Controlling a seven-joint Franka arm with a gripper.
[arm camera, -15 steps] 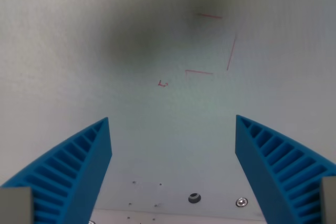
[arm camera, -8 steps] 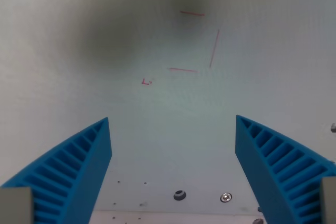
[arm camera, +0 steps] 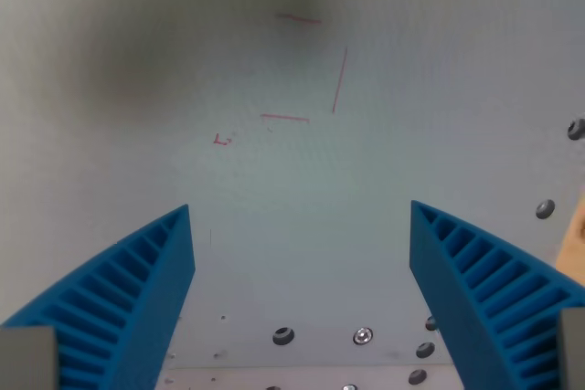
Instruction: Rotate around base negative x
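Plainly, the hand (arm camera: pixel 302 303) hangs spread wide above a pale desk (arm camera: pixel 110 171), its two blue ribbed fingers (arm camera: pixel 123 303) well apart at the lower corners of the wrist view with nothing between them. The task names no object to pick up; its thing is the arm's own pose, so what counts is how the hand stands over the desk, and here it looks down on bare surface.

On the desk, thin red lines (arm camera: pixel 315 70) form three sides of a rough square in the upper middle, with a small red mark (arm camera: pixel 220 140) just to their left. A broad soft shadow (arm camera: pixel 155 52) lies across the upper left. Along the bottom edge sit several screws and holes (arm camera: pixel 363 335), more of them run up the wrist view's right (arm camera: pixel 545 209), and a sliver of tan material (arm camera: pixel 579 230) shows at the right edge.

As for risk, I judge the main one to be the tilt carrying a fingertip down toward the desk, since a turn about a base axis swings the hand through an arc. How high the fingers sit cannot be read from this single view. The tan edge could also be struck if the swing drifts that way. A turn in the wrong sense would simply fail the task.
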